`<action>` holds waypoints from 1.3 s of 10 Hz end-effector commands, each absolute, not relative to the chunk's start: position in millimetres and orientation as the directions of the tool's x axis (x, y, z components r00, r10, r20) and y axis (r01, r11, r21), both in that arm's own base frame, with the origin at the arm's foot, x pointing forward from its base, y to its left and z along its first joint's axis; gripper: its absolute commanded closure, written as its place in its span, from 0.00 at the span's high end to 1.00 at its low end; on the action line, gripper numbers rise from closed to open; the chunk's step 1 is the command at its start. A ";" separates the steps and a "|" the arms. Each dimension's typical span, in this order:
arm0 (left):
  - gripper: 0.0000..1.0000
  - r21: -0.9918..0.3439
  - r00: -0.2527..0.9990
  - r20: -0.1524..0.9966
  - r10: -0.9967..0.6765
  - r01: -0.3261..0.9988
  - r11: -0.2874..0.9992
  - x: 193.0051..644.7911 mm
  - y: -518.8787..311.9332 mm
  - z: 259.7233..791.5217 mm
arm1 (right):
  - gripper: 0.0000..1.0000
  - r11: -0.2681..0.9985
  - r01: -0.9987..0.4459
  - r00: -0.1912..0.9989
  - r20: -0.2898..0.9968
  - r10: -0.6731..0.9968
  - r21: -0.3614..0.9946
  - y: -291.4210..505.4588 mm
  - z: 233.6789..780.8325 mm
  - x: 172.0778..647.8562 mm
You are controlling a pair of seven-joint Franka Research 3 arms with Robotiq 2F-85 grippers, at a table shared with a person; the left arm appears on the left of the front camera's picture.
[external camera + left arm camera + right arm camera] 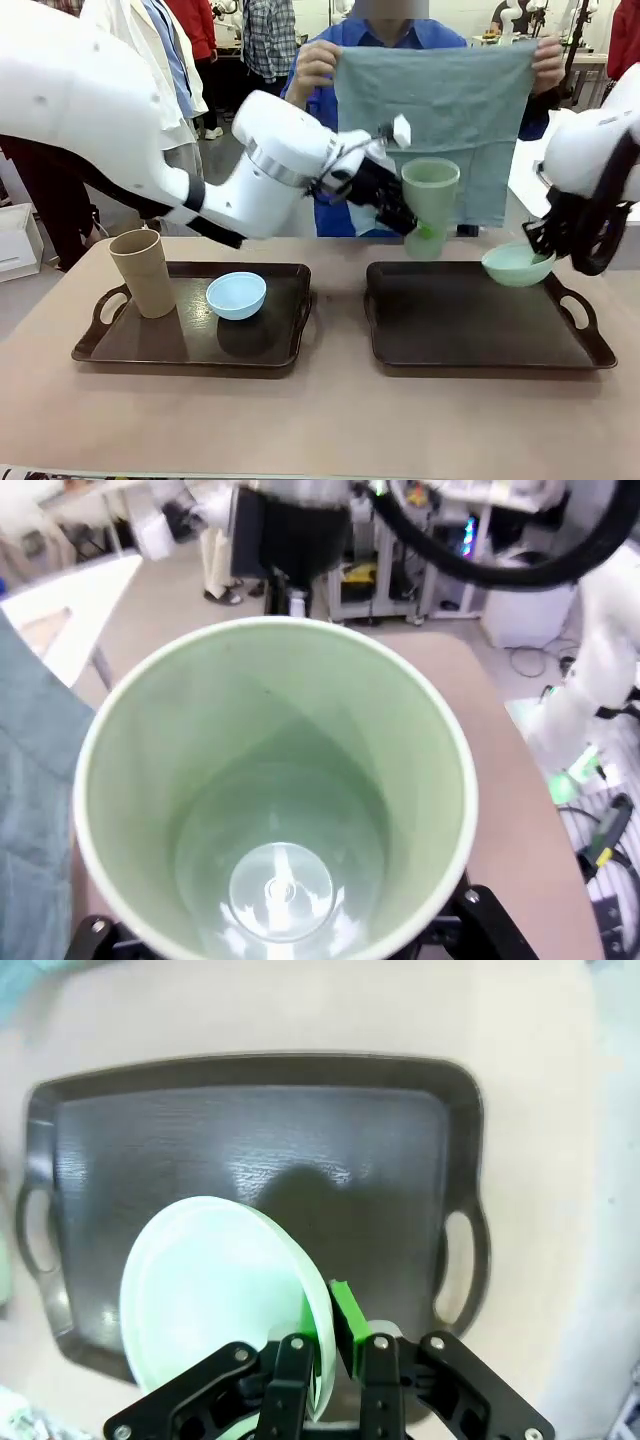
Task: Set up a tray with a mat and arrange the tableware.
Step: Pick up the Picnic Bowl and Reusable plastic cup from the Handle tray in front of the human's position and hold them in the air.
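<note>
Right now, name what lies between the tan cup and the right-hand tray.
Front view: the light blue bowl, on the left tray beside the tan cup, then a bare strip of table before the right-hand tray.

Pale green cup (pixel 430 190) in black left gripper (pixel 422 228), pale green bowl (pixel 512 266) in green-padded right gripper (pixel 326 1328), dull teal mat (pixel 450 90) beyond, tan cup (pixel 143 272), light blue bowl (pixel 236 295), dark trays (pixel 480 325), possibly wood-grained, beige worktop (pixel 330 420).

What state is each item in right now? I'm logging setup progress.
pale green cup: upright, lifted, gripped by left gripper
pale green bowl: lifted, rim pinched by right gripper, over right tray
tan cup: upright on left tray
light blue bowl: upright on left tray
mat: unfolded, held up by person
</note>
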State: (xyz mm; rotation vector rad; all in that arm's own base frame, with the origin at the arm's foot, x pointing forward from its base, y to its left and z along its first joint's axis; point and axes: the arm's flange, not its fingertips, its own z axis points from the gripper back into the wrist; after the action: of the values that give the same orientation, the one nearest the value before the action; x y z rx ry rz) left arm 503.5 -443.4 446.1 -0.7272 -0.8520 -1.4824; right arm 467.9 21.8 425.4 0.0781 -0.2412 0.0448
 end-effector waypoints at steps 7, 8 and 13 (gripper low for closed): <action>0.27 0.266 -0.215 0.827 -0.519 0.964 0.025 427.4 -411.9 542.4 | 0.00 0.998 -0.062 0.838 0.544 0.035 0.031 16.6 547.9 325.9; 0.27 0.250 -0.195 0.826 -0.529 0.968 0.035 429.0 -410.7 539.3 | 0.00 0.997 -0.057 0.864 0.503 0.023 0.052 11.9 544.6 336.4; 0.27 0.248 -0.211 0.834 -0.510 0.969 0.005 431.7 -419.0 548.7 | 0.00 0.996 -0.075 0.824 0.565 0.037 0.044 16.5 563.0 331.2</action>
State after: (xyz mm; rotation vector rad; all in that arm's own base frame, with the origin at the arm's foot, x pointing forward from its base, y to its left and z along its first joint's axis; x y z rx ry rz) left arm 430.7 -419.8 546.8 -0.6305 -0.9974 -1.5308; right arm 329.8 15.5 562.4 0.0702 -0.5859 0.0580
